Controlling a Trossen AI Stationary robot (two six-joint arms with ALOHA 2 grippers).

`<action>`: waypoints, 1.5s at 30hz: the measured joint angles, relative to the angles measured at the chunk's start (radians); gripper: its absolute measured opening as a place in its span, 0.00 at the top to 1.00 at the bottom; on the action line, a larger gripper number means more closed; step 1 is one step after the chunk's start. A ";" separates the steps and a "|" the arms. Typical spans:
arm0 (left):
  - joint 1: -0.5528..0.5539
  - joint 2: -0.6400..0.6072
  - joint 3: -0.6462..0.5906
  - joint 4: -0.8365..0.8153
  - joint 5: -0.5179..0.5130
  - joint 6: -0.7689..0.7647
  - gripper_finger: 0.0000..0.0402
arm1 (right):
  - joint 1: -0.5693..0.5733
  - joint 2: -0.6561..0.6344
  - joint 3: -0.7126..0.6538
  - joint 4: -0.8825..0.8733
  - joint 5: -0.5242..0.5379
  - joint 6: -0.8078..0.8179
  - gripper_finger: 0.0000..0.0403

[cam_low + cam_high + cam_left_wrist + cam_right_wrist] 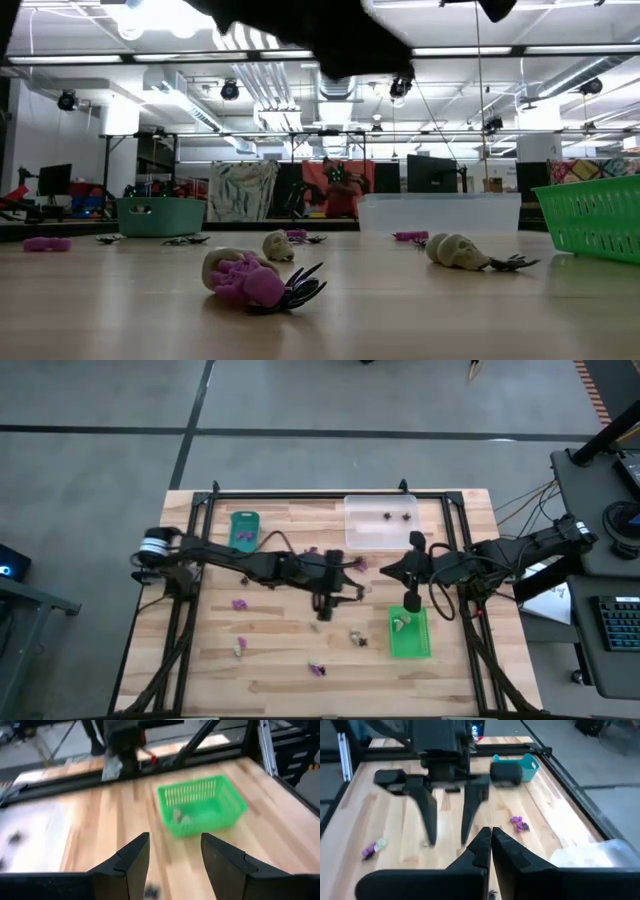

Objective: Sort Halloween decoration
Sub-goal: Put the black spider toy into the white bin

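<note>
Left gripper (322,603): high view, over mid-table, fingers apart with nothing between them.
Right gripper (384,571): high view, just across from the left one, between the clear tray (381,521) and the green tray (409,632); jaws pressed together, empty.
Halloween decoration, high view: two black pieces (397,516) in the clear tray, a pale piece (401,623) in the green tray, purple ones (239,603) and others loose on the wood; the teal tray (244,529) sits at the far left.
Low view: a purple and pale cluster (245,279) with a black spider lies nearest; a pale skull (457,250) is nearer the green tray.
Left wrist view: spread fingers (131,862) face the green tray, pale bits inside it.
Right wrist view: closed tips point at the left gripper's parted fingers; a purple piece (519,823) lies nearby on the table.
</note>
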 joint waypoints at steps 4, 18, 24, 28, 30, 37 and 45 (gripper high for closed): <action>0.000 -0.125 -0.143 -0.013 -0.035 -0.030 0.60 | -0.022 0.024 -0.002 0.005 0.000 0.066 0.98; 0.000 -0.444 -0.498 -0.043 -0.166 -0.206 0.60 | -0.202 0.294 0.060 0.013 -0.078 0.009 0.98; 0.000 -0.478 -0.589 -0.038 -0.166 -0.249 0.60 | -0.276 0.438 0.127 0.018 -0.148 -0.073 0.98; -0.001 -0.474 -0.627 -0.039 -0.166 -0.271 0.60 | -0.306 0.537 0.184 0.017 -0.151 -0.144 0.98; -0.001 -0.474 -0.642 -0.044 -0.166 -0.279 0.60 | -0.317 0.587 0.216 0.020 -0.167 -0.175 0.98; -0.001 -0.480 -0.640 -0.136 -0.158 -0.317 0.60 | -0.344 0.736 0.307 0.021 -0.257 -0.252 0.98; -0.001 -0.477 -0.615 -0.372 -0.239 -0.428 0.60 | -0.346 0.842 0.372 0.019 -0.280 -0.296 0.98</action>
